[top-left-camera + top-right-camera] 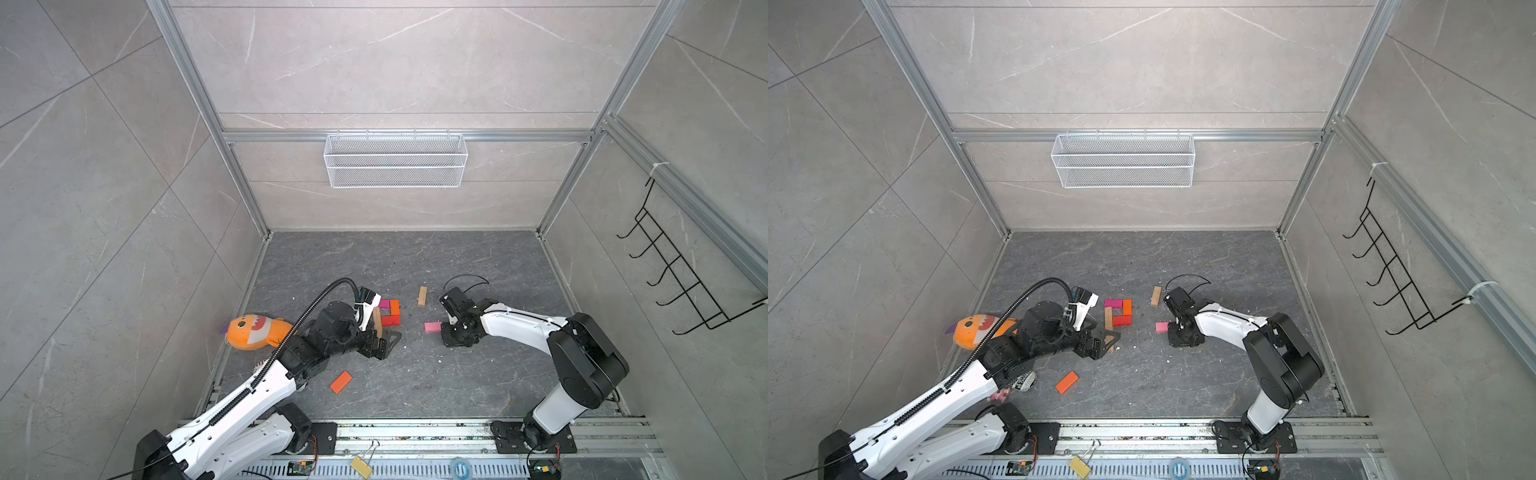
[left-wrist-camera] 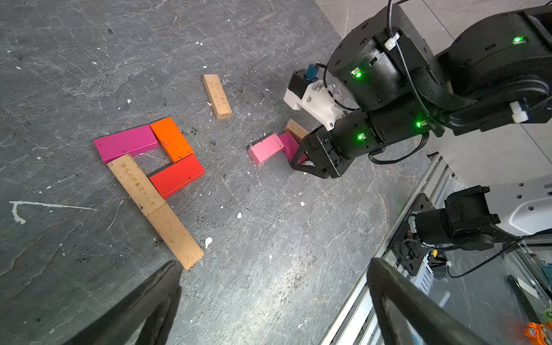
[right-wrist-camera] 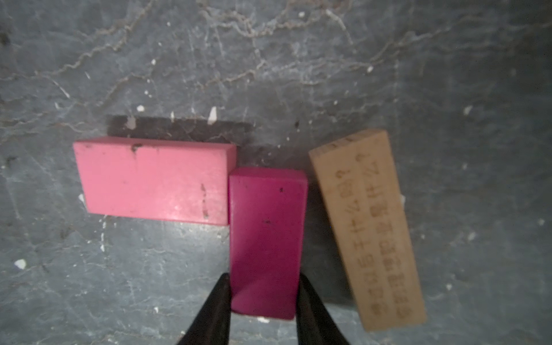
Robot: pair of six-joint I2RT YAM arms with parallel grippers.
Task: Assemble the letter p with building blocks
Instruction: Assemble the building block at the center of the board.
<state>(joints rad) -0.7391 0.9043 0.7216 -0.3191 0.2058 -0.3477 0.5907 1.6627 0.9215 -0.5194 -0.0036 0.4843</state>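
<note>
One magenta block (image 3: 267, 227) in hand (image 3: 263, 279) (right)

Lighting even overhead; sharpness varies by view.
Both top views are bright and diffusely lit from above, with faint shadows. The right wrist view is dim and soft, darker at its corners: the light pink block (image 3: 152, 179) casts a dark shadow on the floor (image 3: 268, 59), and the tan block (image 3: 367, 230) is blurred. In the left wrist view the fingers (image 2: 149, 301) of the left gripper (image 2: 274, 265) are out of focus, and the green indicator lights (image 2: 358, 74) bloom.
</note>
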